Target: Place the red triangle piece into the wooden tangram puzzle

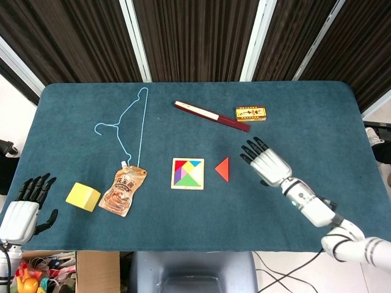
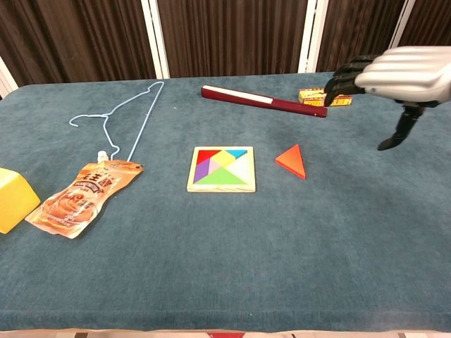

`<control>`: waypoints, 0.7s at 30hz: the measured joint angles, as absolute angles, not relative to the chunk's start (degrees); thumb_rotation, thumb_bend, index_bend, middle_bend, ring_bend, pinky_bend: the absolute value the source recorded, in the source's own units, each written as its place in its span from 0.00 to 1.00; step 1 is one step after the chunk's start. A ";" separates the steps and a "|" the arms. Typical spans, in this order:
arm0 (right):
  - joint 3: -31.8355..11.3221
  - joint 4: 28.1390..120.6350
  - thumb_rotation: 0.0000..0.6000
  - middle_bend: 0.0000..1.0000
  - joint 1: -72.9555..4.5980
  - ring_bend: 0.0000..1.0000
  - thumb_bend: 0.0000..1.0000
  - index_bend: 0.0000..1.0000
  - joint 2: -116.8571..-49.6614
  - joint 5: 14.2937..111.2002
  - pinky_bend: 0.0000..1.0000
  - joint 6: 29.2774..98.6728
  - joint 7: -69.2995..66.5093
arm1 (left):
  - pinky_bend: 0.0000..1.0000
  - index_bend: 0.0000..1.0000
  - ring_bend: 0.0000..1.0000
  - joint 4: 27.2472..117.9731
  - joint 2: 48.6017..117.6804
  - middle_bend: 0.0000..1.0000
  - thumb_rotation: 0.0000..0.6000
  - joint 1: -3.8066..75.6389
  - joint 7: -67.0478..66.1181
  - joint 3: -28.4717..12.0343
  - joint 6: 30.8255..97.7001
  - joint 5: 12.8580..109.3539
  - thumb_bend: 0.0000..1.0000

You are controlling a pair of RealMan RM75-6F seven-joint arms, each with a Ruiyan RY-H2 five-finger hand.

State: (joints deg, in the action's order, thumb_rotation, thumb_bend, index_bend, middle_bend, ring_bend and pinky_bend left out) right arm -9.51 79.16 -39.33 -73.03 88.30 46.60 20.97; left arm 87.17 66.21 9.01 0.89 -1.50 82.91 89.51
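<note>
- Triangle (image 1: 222, 169), the task's red piece, lies flat on the table (image 1: 305, 122), just right of the puzzle (image 1: 187, 173) and apart from it.
- The puzzle's empty slot is seen at its right edge, facing the triangle.
- Right hand (image 1: 266, 162) is raised over the table right of the triangle, fingers spread, nothing held.
- Left hand (image 1: 24, 207) is kept at the near left corner, fingers apart, empty.
- Risk, as judged: a thin flat piece could be pushed along the cloth or nudged against the puzzle, shifting it, if the fingers land unevenly.

Robot lab: felt test table (image 1: 317, 122) w/ random props, dark curtains (image 1: 195, 36).
</note>
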 measured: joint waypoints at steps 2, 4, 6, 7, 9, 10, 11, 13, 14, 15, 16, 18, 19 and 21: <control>-9.36 76.55 1.00 0.24 -40.42 0.00 0.29 0.35 -74.65 88.47 0.00 46.00 19.91 | 0.08 0.00 0.00 87.07 66.30 0.00 1.00 9.01 1.30 -1.41 83.20 90.01 0.44; -9.12 74.20 1.00 0.25 -41.56 0.00 0.31 0.35 -76.02 88.63 0.00 45.25 17.85 | 0.08 0.00 0.00 86.78 66.45 0.00 1.00 9.04 1.91 -1.31 83.45 90.47 0.44; -8.76 72.79 1.00 0.25 -42.65 0.00 0.31 0.35 -77.15 89.03 0.00 44.64 15.76 | 0.09 0.00 0.00 86.25 66.68 0.00 1.00 9.15 2.42 -1.27 83.55 90.69 0.44; -8.45 71.86 1.00 0.25 -43.32 0.00 0.32 0.34 -77.88 89.53 0.00 44.47 14.69 | 0.09 0.00 0.00 86.13 66.76 0.00 1.00 9.28 2.47 -1.35 83.46 90.63 0.44; -7.96 70.15 1.00 0.25 -44.25 0.00 0.33 0.34 -79.01 90.34 0.00 44.38 13.66 | 0.09 0.00 0.00 86.06 66.88 0.00 1.00 9.49 2.49 -1.49 83.05 90.24 0.44; -7.60 68.87 1.00 0.25 -44.87 0.00 0.33 0.34 -79.83 90.78 0.00 44.27 12.85 | 0.09 0.00 0.00 86.02 66.90 0.00 1.00 9.55 2.48 -1.52 82.89 90.07 0.44; -7.32 67.85 1.00 0.25 -45.34 0.00 0.33 0.34 -80.50 91.05 0.00 44.16 12.15 | 0.09 0.00 0.00 85.99 66.93 0.00 1.00 9.63 2.46 -1.55 82.67 89.87 0.44; -6.65 65.49 1.00 0.25 -46.41 0.00 0.33 0.34 -82.09 91.58 0.00 43.83 10.83 | 0.09 0.00 0.00 85.99 66.96 0.00 1.00 9.77 2.36 -1.60 82.35 89.60 0.44; -6.38 64.56 1.00 0.25 -46.85 0.00 0.34 0.34 -82.80 91.75 0.00 43.69 10.46 | 0.09 0.00 0.00 86.02 66.97 0.00 1.00 9.85 2.25 -1.64 82.17 89.42 0.44; -6.14 63.70 1.00 0.25 -47.28 0.00 0.34 0.34 -83.53 91.88 0.00 43.53 10.12 | 0.09 0.00 0.00 86.05 66.97 0.00 1.00 9.91 2.17 -1.67 82.04 89.30 0.44; -5.88 62.73 1.00 0.25 -47.83 0.00 0.34 0.34 -84.44 91.94 0.00 43.30 9.74 | 0.09 0.00 0.00 86.09 66.97 0.00 1.00 9.97 2.12 -1.69 81.93 89.21 0.44; -5.68 61.44 1.00 0.25 -48.63 0.00 0.33 0.34 -85.83 91.72 0.00 42.85 9.45 | 0.09 0.00 0.00 86.14 66.97 0.00 1.00 10.09 1.97 -1.70 81.69 89.07 0.44; -5.66 60.99 1.00 0.25 -48.94 0.00 0.34 0.34 -86.39 91.49 0.00 42.63 9.44 | 0.09 0.00 0.00 86.17 66.97 0.00 1.00 10.13 1.89 -1.70 81.61 89.01 0.44; -5.68 60.23 1.00 0.25 -49.51 0.00 0.34 0.35 -87.40 90.92 0.00 42.11 9.49 | 0.09 0.00 0.00 86.22 66.96 0.00 1.00 10.19 1.83 -1.73 81.55 88.87 0.43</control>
State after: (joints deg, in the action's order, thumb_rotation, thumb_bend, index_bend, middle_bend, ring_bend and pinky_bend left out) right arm -5.68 60.23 -49.51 -87.40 90.92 42.11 9.49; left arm 86.22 66.96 10.19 1.83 -1.73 81.55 88.87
